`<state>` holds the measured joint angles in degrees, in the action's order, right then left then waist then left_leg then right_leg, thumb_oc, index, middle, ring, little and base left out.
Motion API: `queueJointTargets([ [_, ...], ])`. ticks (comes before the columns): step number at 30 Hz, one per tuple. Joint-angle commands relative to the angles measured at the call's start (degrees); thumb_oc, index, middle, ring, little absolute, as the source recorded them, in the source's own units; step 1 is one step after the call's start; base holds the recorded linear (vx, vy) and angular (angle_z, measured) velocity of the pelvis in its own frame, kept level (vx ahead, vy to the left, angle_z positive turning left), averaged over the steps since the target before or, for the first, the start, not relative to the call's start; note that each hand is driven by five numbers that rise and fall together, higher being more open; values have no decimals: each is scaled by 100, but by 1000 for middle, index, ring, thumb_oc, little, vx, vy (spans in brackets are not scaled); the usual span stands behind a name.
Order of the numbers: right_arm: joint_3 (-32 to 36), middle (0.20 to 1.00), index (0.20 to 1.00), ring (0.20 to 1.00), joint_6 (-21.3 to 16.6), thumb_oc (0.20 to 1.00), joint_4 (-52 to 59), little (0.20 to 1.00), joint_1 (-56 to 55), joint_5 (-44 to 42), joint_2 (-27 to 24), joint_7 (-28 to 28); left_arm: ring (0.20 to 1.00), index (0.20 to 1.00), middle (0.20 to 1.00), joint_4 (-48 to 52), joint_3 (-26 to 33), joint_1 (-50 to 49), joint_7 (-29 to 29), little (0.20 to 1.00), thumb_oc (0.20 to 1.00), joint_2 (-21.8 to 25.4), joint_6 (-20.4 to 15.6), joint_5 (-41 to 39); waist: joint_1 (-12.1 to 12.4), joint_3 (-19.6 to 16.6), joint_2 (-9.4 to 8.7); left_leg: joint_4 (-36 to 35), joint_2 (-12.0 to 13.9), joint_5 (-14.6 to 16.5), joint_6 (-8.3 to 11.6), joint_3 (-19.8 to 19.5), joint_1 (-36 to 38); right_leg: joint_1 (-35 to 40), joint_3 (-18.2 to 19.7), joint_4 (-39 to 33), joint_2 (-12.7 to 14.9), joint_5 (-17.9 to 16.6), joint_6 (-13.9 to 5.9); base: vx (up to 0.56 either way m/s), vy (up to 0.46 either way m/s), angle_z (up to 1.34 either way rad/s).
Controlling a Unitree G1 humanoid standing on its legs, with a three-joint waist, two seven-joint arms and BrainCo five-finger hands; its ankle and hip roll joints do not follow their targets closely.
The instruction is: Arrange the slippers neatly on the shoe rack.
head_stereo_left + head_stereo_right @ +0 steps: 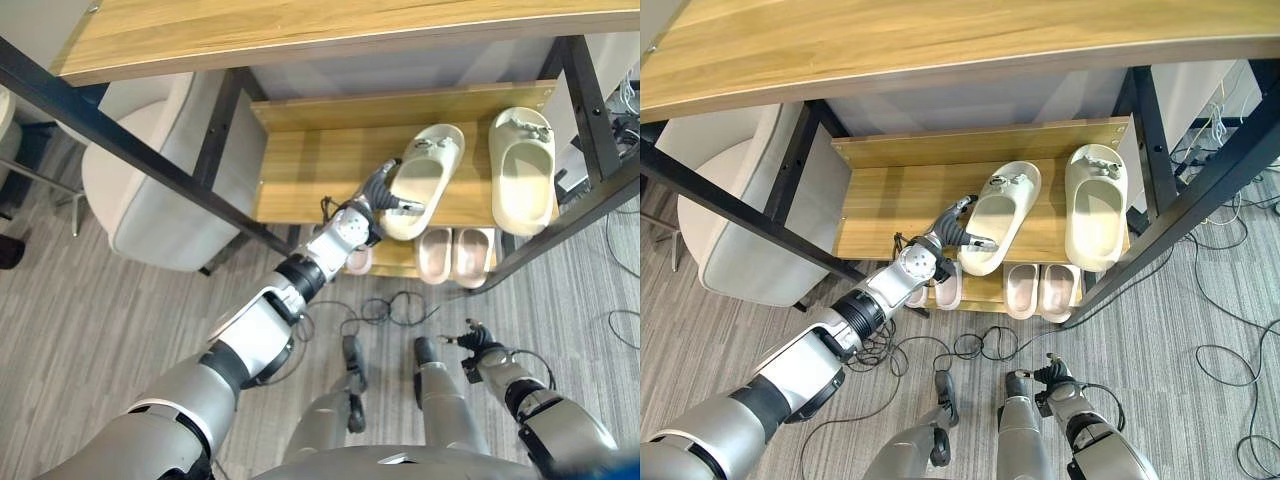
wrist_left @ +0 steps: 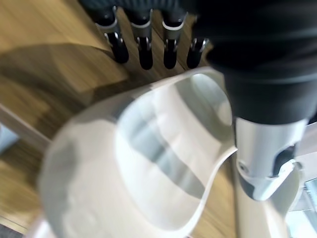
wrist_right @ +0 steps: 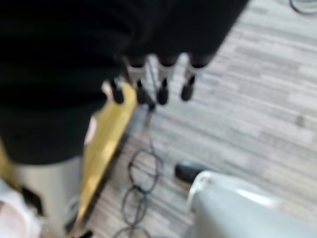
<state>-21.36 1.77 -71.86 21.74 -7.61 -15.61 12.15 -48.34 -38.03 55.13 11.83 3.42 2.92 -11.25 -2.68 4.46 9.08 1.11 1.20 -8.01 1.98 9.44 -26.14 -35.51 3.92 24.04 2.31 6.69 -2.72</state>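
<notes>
Item, cream slipper (image 1: 425,180), angled on the rack (image 1: 300,170) shelf beside its straight mate (image 1: 522,165): my left hand (image 1: 383,195) is open at its heel rim, right hand (image 1: 478,345) idle with fingers relaxed; risk I see: a twist sliding it off the front edge.

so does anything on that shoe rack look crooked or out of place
Yes. On the upper shelf, the cream slipper with the open left hand at its heel lies slanted, while its mate beside it points straight. The pink slippers on the lower shelf sit side by side.
</notes>
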Motion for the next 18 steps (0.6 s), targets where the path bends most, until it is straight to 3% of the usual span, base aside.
queueJointTargets([
  [1,-289,1000,1000,1000,-7,1000,-132,1000,404,-131,-125,110,1000,1000,1000,-602,320,423,-91,1000,1000,-748,-247,-516,-219,298,192,350,-167,464,-15,-355,-170,238,-174,-1396,358,-788,-270,0,0,0],
  [10,-404,1000,1000,1000,43,1000,-203,1000,633,-184,-44,190,1000,1000,1000,-860,417,304,84,1000,1000,-1010,-332,-1415,-238,293,211,367,-148,484,-18,-331,-142,235,-150,-1395,363,-800,-265,2,-2,-1],
  [13,-405,1000,1000,1000,45,1000,-287,1000,752,-242,-25,238,1000,1000,1000,-1132,511,364,214,1000,1000,-982,-324,-1396,-227,266,201,378,-149,488,-17,-341,-157,239,-156,-1417,365,-808,-264,8,-14,-5],
  [18,-437,1000,1000,1000,-35,1000,-332,1000,835,-347,25,366,1000,1000,1000,-1608,745,701,773,1000,1000,-686,-186,-563,-207,192,147,391,-136,482,0,-381,-182,256,-191,-1439,368,-808,-256,4,-13,0],
])
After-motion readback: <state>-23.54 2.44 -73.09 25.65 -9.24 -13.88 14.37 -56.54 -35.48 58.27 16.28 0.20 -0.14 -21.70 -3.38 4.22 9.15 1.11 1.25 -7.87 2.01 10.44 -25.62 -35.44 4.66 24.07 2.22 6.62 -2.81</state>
